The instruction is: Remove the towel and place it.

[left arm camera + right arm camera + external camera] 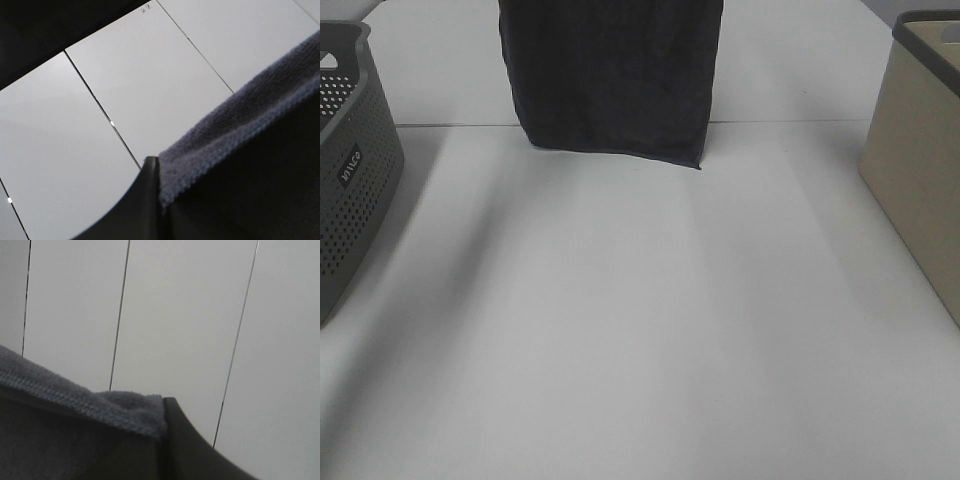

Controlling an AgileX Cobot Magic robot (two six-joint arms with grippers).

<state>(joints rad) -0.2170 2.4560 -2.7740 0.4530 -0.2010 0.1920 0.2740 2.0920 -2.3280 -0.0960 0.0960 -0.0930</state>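
The dark charcoal towel (612,75) hangs straight down at the back middle of the white table (640,320), and its lower hem ends just above the tabletop. Its top runs out of the exterior high view, and neither gripper shows there. In the left wrist view, my left gripper (159,172) is shut on the towel's stitched edge (240,125), with a dark finger (132,210) pressed against it. In the right wrist view, my right gripper (162,412) is shut on the towel's hem (75,397) next to its dark finger (192,452). The white tag is not visible.
A dark grey perforated basket (350,170) stands at the table's left edge. A beige bin (920,170) with a dark rim stands at the right edge. A seam in the table runs across just behind the towel's hem. Both wrist views look onto white panelled surfaces.
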